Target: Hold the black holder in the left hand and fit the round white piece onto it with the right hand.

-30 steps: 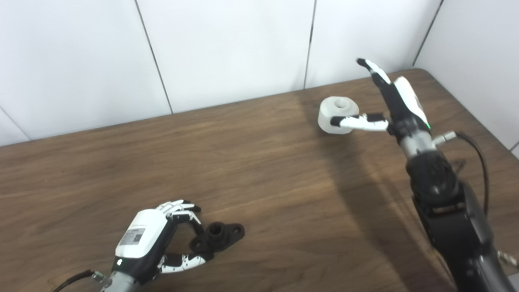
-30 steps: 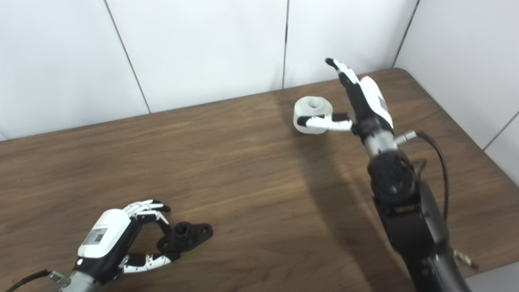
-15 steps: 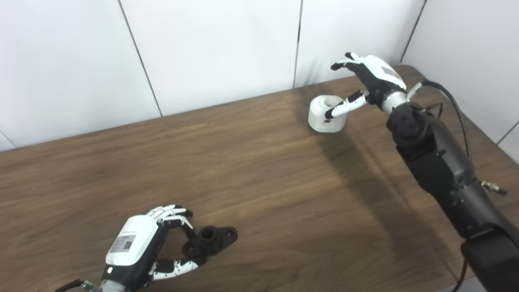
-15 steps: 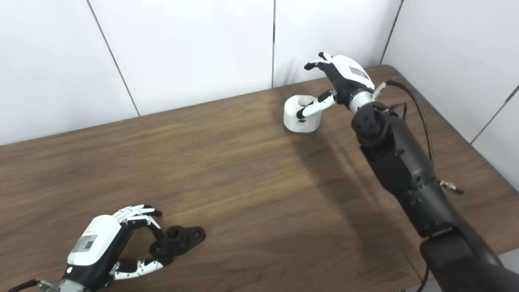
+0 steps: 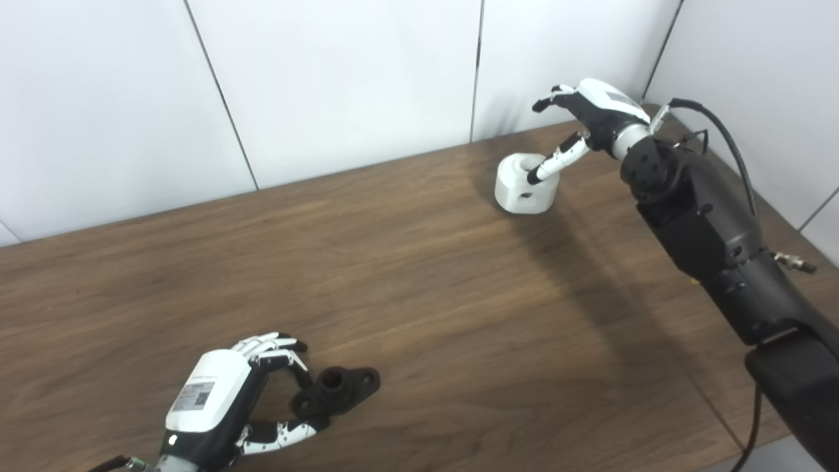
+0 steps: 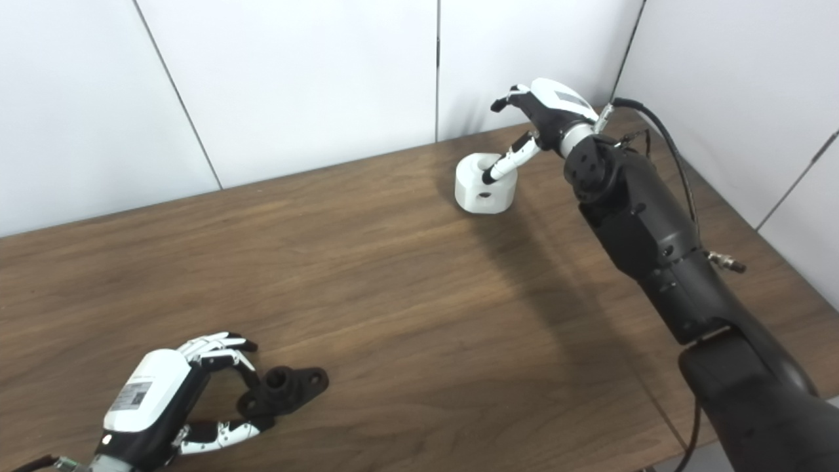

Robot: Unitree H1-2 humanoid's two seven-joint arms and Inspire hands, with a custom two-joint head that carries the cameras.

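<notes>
- The black holder (image 5: pixel 337 390) is lying flat on the wooden table (image 5: pixel 419 308), at about seven o'clock in the view, near the front edge.
- The left hand (image 5: pixel 226 400) is reaching in from the bottom left, with its curled fingers (image 5: pixel 278 347) above the holder's near end and its thumb (image 5: pixel 282 432) below it.
- The fingertips are meeting the holder's left end, so the left hand is pinching the holder, which is resting on the table rather than being lifted.
- The round white piece (image 5: pixel 526 183) is sitting on the table at about one o'clock, close to the white wall panels (image 5: pixel 341 85) and well apart from the holder.
- The right hand (image 5: pixel 593 118) is hanging over the white piece from its right side, fingers spread apart and holding nothing.
- Its thumb (image 5: pixel 554 162) is angling down toward the piece's top, with the dark tip at the hollow there; whether it is touching cannot be told.
- The other fingers are pointing up and left, clear of the piece.
</notes>
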